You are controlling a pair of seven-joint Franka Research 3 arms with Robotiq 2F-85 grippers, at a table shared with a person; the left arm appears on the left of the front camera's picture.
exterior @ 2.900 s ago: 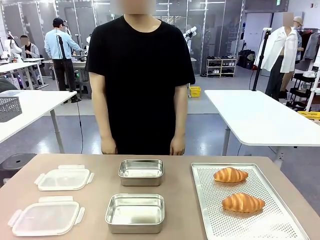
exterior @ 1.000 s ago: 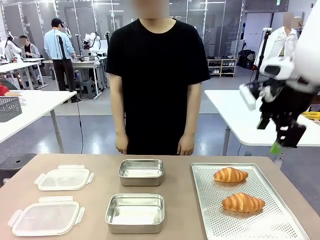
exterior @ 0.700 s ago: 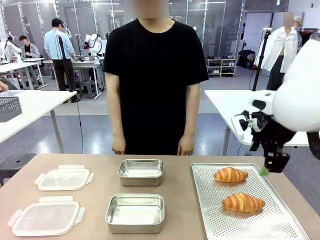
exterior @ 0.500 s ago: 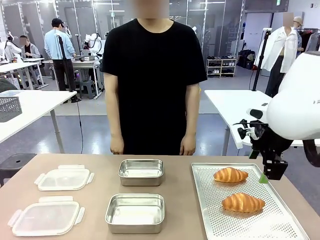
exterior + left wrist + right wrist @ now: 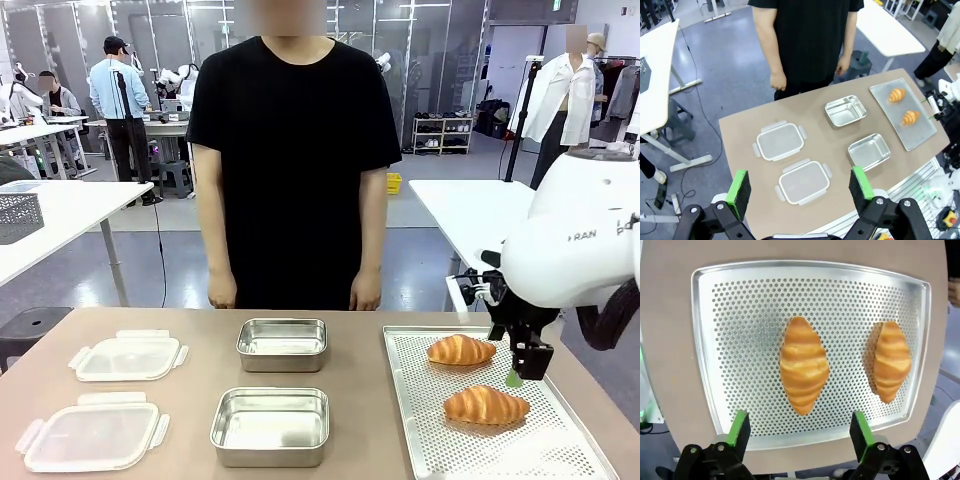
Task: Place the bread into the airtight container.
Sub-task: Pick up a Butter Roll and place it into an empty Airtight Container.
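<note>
Two golden croissant-shaped breads lie on a perforated metal tray (image 5: 430, 440) at the table's right: a far bread (image 5: 461, 349) and a near bread (image 5: 486, 404). My right gripper (image 5: 520, 372) hangs open just above the tray, beside and between them. In its wrist view the gripper (image 5: 800, 429) looks down on the near bread (image 5: 804, 365), with the far bread (image 5: 891, 360) to the right. Two open steel containers stand mid-table, one far (image 5: 283, 343) and one near (image 5: 270, 425). My left gripper (image 5: 799, 185) is open, high above the table with nothing in it.
Two clear plastic lids (image 5: 128, 356) (image 5: 92, 432) lie at the table's left. A person in a black shirt (image 5: 290, 150) stands at the far edge, hands down at their sides. Bare tabletop separates the containers from the tray.
My right arm came in from the right and dropped from shoulder height to just above the tray, staying open. The person shifted slightly sideways. Breads, containers and lids have not moved.
</note>
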